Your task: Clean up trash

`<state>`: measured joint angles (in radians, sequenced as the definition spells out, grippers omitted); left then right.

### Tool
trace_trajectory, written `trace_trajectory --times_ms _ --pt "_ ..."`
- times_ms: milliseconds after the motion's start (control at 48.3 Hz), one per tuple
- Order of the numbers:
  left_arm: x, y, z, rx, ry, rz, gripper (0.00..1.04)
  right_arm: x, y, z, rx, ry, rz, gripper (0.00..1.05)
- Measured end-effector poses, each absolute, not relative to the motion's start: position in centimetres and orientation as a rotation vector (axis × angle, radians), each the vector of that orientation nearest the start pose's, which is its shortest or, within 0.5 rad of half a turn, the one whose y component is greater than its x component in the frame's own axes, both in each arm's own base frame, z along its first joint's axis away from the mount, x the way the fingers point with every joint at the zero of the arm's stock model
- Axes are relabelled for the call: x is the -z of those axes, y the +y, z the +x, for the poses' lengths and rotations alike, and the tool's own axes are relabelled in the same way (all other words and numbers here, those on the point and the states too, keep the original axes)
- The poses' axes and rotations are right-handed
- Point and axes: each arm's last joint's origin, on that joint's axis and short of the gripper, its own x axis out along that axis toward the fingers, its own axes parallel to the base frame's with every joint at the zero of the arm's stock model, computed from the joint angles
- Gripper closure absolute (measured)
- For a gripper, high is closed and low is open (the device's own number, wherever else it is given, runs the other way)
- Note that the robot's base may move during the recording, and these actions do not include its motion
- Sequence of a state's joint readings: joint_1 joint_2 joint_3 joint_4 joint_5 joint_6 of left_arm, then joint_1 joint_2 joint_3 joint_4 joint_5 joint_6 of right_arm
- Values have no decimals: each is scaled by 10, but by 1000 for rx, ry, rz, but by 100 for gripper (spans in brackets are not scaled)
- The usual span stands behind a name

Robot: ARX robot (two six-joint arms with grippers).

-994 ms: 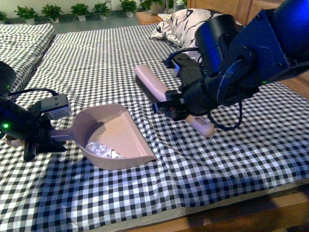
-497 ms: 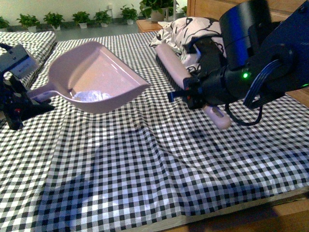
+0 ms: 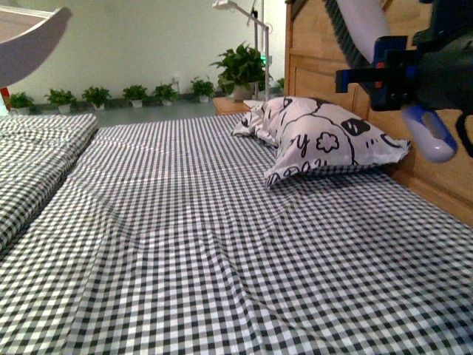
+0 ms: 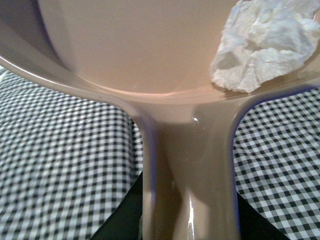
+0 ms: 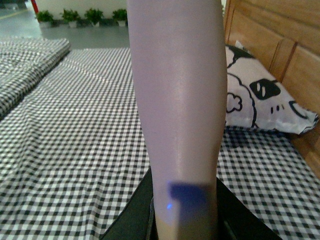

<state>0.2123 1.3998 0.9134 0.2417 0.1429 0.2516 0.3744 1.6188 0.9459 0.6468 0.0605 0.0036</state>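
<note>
The trash [image 4: 262, 47], a crumpled white paper wad, lies inside the pale pink dustpan [image 4: 150, 55], up against its back wall near the handle. My left gripper [image 4: 187, 220] is shut on the dustpan's handle, and the pan hangs high above the checked bed. In the front view only a corner of the dustpan [image 3: 29, 48] shows at the top left. The pink brush [image 5: 177, 100] fills the middle of the right wrist view, with my right gripper [image 5: 185, 220] shut on its handle. In the front view the brush [image 3: 373, 29] is raised at the top right, near the headboard.
A black-and-white checked cover [image 3: 207, 244] spans the bed. A white pillow with black patterns [image 3: 325, 137] leans by the wooden headboard [image 3: 325, 66]. A folded checked quilt [image 3: 37, 148] lies at the left. Potted plants [image 3: 111, 95] line the far wall.
Both arms have risen well above the bed. The dustpan with the trash moved up and left, almost out of the front view. The brush went up and right toward the headboard.
</note>
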Motion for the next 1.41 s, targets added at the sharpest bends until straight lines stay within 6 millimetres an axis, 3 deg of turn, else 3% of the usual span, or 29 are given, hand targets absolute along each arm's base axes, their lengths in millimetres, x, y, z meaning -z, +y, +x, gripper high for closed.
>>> trace_trajectory --times_ms 104,248,414,600,994,1408 --pt "-295 46 268 -114 232 146 82 -278 117 303 -325 -22 8 86" --pt "-314 7 212 -122 168 102 82 -293 104 252 -354 -59 17 86" --pt "-318 -13 172 -127 129 82 82 -299 95 200 -398 -117 12 86" --pt "-317 -11 155 -144 117 82 82 -295 88 165 -385 -161 -8 86" --pt "-308 3 134 -190 116 72 82 -275 88 117 -307 -255 -45 86" --pt "-300 -6 98 -167 100 7 82 -255 70 98 -178 -287 -26 86"
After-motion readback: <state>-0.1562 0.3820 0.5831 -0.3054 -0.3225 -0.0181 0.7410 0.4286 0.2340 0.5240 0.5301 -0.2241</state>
